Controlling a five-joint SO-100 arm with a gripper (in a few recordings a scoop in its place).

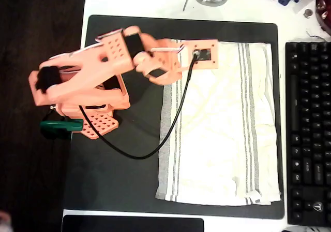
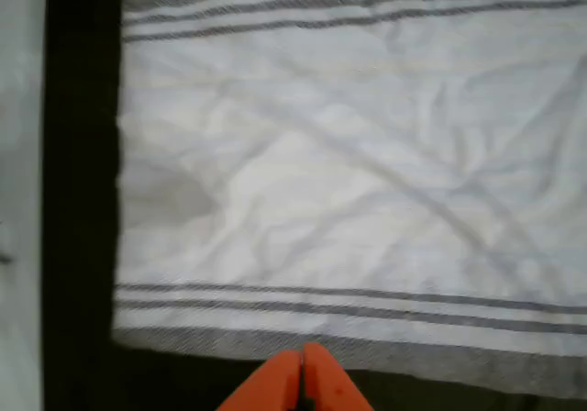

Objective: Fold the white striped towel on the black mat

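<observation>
Towel [image 1: 220, 123], white with groups of grey stripes near two edges, lies spread flat and single-layered on the right part of the black mat [image 1: 129, 180], its far edge close to the black keyboard [image 1: 307, 133] in the overhead view. No fold is made yet, by the look of it. The orange arm [image 1: 93, 82] reaches from the left, its wrist over the towel's upper left corner. In the wrist view the gripper [image 2: 303, 379] shows two orange fingertips pressed together with nothing between them, poised just off the striped edge, over the bare mat.

The cloth looks thin, light and limp, with soft creases across the middle; it will likely sag and drag rather than hold shape, and it may slide on the matte mat if pushed. A sensible hold seems to be a corner or the hem along the nearer striped edge, pinched low so one finger slips under a single layer, then carried across to the opposite striped edge.
</observation>
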